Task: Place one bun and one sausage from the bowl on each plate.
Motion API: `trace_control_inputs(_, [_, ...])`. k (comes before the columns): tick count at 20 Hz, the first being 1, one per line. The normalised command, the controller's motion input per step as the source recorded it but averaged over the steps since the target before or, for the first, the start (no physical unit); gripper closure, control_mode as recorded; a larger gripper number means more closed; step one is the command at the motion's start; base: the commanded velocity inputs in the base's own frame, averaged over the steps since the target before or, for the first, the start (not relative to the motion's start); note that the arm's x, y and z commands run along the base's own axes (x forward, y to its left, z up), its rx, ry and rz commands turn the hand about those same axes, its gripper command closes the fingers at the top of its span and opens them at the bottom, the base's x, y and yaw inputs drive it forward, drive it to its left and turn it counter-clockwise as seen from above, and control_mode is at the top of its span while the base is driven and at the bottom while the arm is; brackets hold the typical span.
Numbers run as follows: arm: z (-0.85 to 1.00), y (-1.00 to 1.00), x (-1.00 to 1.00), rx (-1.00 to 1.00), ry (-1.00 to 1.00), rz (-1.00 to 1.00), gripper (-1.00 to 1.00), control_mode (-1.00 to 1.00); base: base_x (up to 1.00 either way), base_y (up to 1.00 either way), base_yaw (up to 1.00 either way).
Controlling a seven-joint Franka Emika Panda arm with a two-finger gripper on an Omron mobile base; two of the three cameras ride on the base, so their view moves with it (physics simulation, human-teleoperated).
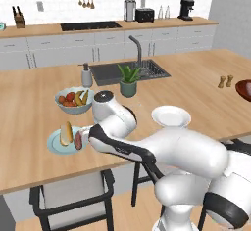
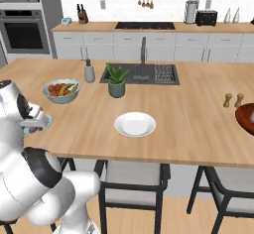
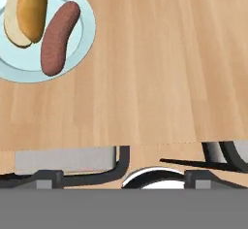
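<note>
The hand [image 1: 81, 139] sits low over the near left part of the bench [image 1: 196, 78], just at the right rim of the pale blue plate [image 1: 55, 144]. Its fingers are not clear in the base views, and the hand view does not show the tips plainly, so from the pictures I cannot tell how wide it stands; it grasps nothing that can be seen, and the food lies free on the plate.

On the pale blue plate [image 3: 77, 43] lie a bun [image 3: 26, 9], golden on top with a pale cut side, and a reddish-brown sausage [image 3: 57, 38] just beside it, touching or nearly so. The plate is near the bench's front edge, toward its left end.

The white plate [image 2: 135, 124] is bare, well apart to the right, near the front edge around the middle of the bench. The dark reddish-brown bowl [image 2: 245, 117] sits at the far right end, just past a pair of small wooden shakers [image 2: 233, 100].

A pale bowl of fruit [image 1: 73, 100] stands just behind the blue plate, toward the sink [image 2: 141, 74]. A potted plant [image 2: 116, 83] and a soap bottle [image 2: 89, 71] stand by the sink's front left corner. Open wood lies between the two plates, and between the white plate and the dark bowl.
</note>
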Motion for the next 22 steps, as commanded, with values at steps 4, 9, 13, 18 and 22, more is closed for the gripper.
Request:
trace_control_inputs(4, [0.44,-0.75,-0.54,0.05,-0.23,0.05,-1.00,-1.00,0.00,0.00,0.00])
trace_control_inputs(9, [0.10,-0.30,-0.02,0.04,-0.03,0.04,-1.00,1.00,-0.23,-0.14,-0.01])
trace_control_inputs(13, [0.00,0.00,0.00,0.00,0.00,0.00,-1.00,1.00,-1.00,-0.97,-0.11])
trace_control_inputs(18, [0.00,0.00,0.00,0.00,0.00,0.00,-1.00,1.00,-0.38,-1.00,-0.29])
trace_control_inputs(22, [0.00,0.00,0.00,0.00,0.00,0.00,-1.00,1.00,0.00,-1.00,-0.27])
